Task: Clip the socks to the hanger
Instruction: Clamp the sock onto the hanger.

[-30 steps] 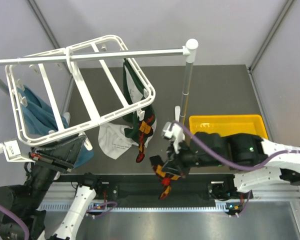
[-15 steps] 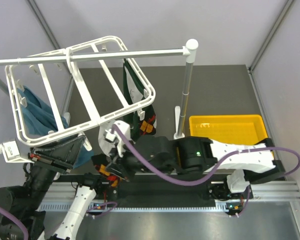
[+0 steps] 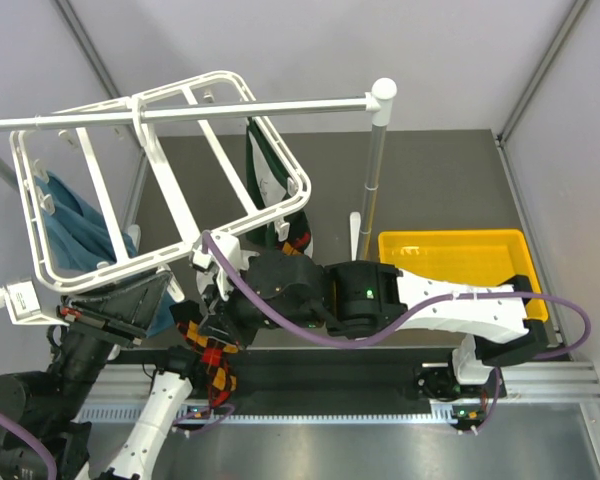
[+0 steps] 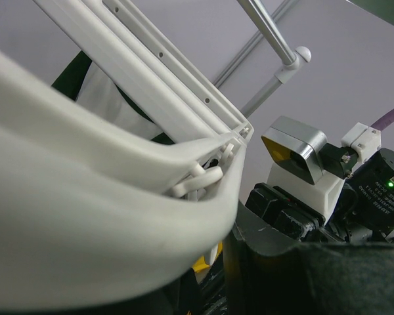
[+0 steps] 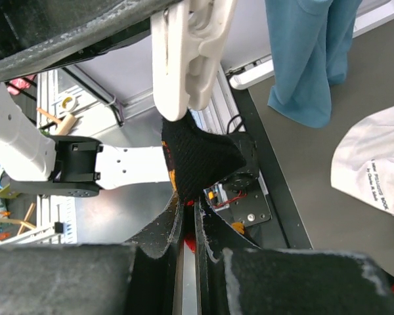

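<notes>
Black sock (image 5: 200,157) at white clip (image 5: 187,59) (hidden overhead).

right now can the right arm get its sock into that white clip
Probably yes: the right tool, shut on the argyle sock, has the sock's tip right under the white clip, and nothing shows between them.
</notes>
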